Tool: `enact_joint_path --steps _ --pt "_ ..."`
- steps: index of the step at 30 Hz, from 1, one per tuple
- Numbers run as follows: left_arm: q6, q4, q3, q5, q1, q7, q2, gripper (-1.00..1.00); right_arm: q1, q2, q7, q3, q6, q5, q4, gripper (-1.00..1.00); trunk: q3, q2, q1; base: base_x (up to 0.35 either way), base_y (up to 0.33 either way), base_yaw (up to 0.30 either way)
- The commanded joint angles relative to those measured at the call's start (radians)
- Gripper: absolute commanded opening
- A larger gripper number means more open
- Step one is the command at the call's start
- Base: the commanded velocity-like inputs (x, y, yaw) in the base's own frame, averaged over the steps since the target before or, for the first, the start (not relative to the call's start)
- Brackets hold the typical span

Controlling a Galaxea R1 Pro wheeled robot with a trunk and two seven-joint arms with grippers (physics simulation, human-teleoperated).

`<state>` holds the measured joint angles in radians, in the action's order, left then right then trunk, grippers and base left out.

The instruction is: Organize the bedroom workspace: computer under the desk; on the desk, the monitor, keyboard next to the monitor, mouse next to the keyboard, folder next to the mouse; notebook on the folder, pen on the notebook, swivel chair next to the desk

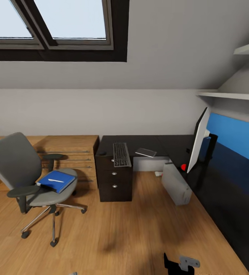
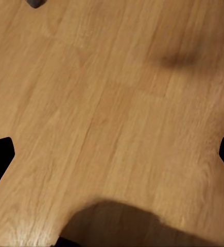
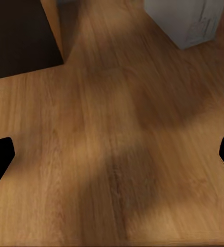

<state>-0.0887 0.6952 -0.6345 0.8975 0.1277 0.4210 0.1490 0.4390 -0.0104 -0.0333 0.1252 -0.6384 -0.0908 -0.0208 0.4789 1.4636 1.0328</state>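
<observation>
The black L-shaped worktop (image 1: pixel 147 143) occupies the 3 to 5 o'clock sector of the head view, one leg along the back wall, the other along the right wall. The keyboard (image 1: pixel 122 154) lies on the back leg above the drawer unit (image 1: pixel 114 183). A flat grey notebook (image 1: pixel 146 152) lies just beside it at its 3 o'clock. The monitor (image 1: pixel 198 139) stands upright at the corner of the worktop, seen nearly edge-on. A small red object (image 1: pixel 183 167), possibly the mouse, sits at the worktop edge near the monitor's lower end; its identity cannot be confirmed. The grey computer tower (image 1: pixel 175 184) stands on the wooden floor (image 1: pixel 113 236) beside the worktop's inner edge, at 6 o'clock from the monitor.

The swivel chair (image 1: pixel 29 179) stands at 9 o'clock, well apart from the worktop, in front of a wooden dresser (image 1: pixel 69 152). The blue folder (image 1: pixel 57 181) rests on its seat, with the white pen (image 1: pixel 55 180) lying on top of the folder.

The left end effector (image 2: pixel 112 154) hangs over bare floor, fingers spread wide, holding nothing. The right end effector (image 3: pixel 112 154) is likewise spread and empty above the floor, with the computer tower's corner ahead of it.
</observation>
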Motion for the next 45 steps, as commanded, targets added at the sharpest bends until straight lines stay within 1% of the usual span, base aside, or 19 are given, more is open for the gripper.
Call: enact_joint_path --steps 1,7,21,26,38,45 --pt "-0.008 0.001 -0.008 0.011 0.001 0.007 0.002 1.00 0.001 0.000 -0.003 0.001 -0.004 -0.008 -0.002 1.00 -0.002 -0.007 -0.004 -0.011 0.006 -0.246" --pt "-0.008 0.001 -0.008 0.011 0.001 0.007 0.001 1.00 0.001 -0.002 -0.003 0.001 -0.004 -0.006 -0.002 1.00 -0.021 -0.049 -0.027 -0.005 0.003 -0.149" --pt "-0.008 0.001 -0.008 0.011 0.001 0.007 0.001 1.00 0.001 -0.003 -0.003 -0.001 -0.004 -0.004 -0.002 1.00 -0.065 -0.147 -0.081 -0.002 0.000 -0.012" --pt "-0.008 0.001 -0.008 0.011 0.001 0.007 0.001 1.00 0.001 -0.003 -0.003 -0.001 -0.004 -0.003 -0.002 1.00 -0.080 -0.182 -0.100 -0.215 0.000 0.000" --pt "-0.008 0.001 -0.008 0.011 0.001 0.007 0.001 1.00 0.001 -0.003 -0.005 -0.001 -0.003 -0.002 -0.002 1.00 -0.118 -0.266 -0.146 -0.313 0.000 0.000" --pt "-0.008 0.001 -0.010 0.012 0.001 0.007 -0.001 1.00 0.001 -0.003 -0.005 -0.001 -0.003 0.000 -0.002 1.00 -0.140 -0.315 -0.173 -0.085 0.000 0.000"
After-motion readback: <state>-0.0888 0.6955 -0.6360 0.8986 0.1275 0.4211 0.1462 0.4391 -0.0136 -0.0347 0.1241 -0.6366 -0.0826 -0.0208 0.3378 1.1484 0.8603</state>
